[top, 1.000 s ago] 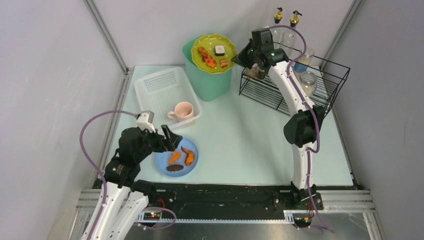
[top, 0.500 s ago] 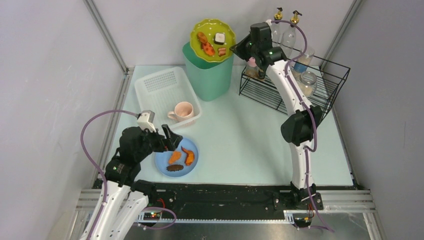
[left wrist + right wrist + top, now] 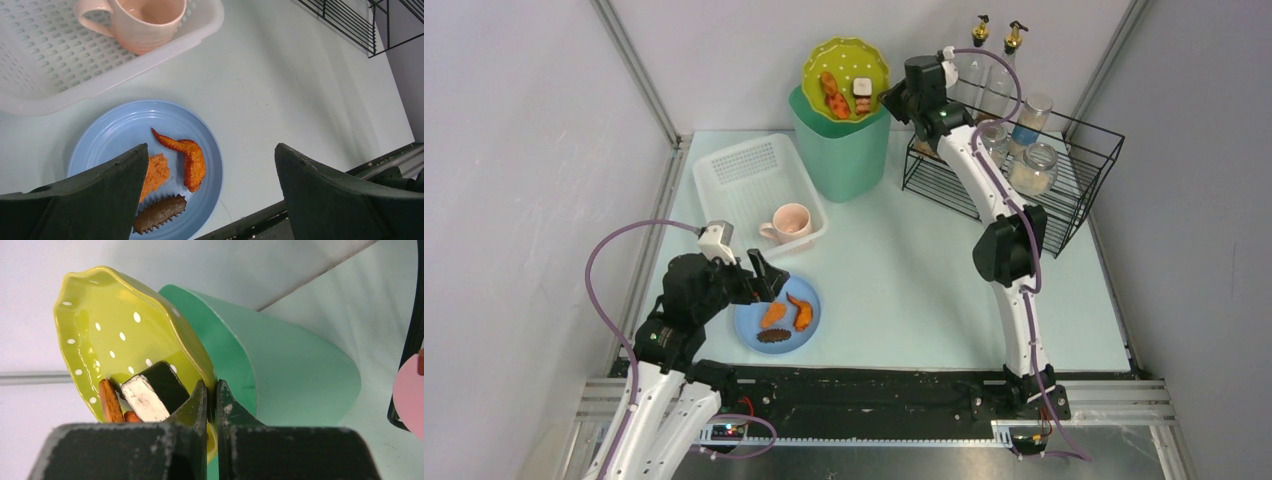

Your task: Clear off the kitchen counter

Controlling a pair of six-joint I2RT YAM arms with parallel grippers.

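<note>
Kitchen counter (image 3: 904, 270), spanning the workspace below both arms. Right gripper (image 3: 211, 390) pinches the rim of the yellow dotted plate (image 3: 864, 58), which is tilted above the green bin (image 3: 839, 155), presumably so its food slides in. Left gripper (image 3: 210, 150), fingers spread wide and empty, hovers over the blue plate (image 3: 808, 328) of food, likely the next item.

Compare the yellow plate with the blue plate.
The yellow plate is tilted over the green bin; the blue plate lies flat on the counter. The right hand is shut on the yellow plate's rim; the left hand is open above the blue plate, not gripping it. The yellow plate has a wavy rim with white dots; the blue plate is plain. Both carry food.
</note>
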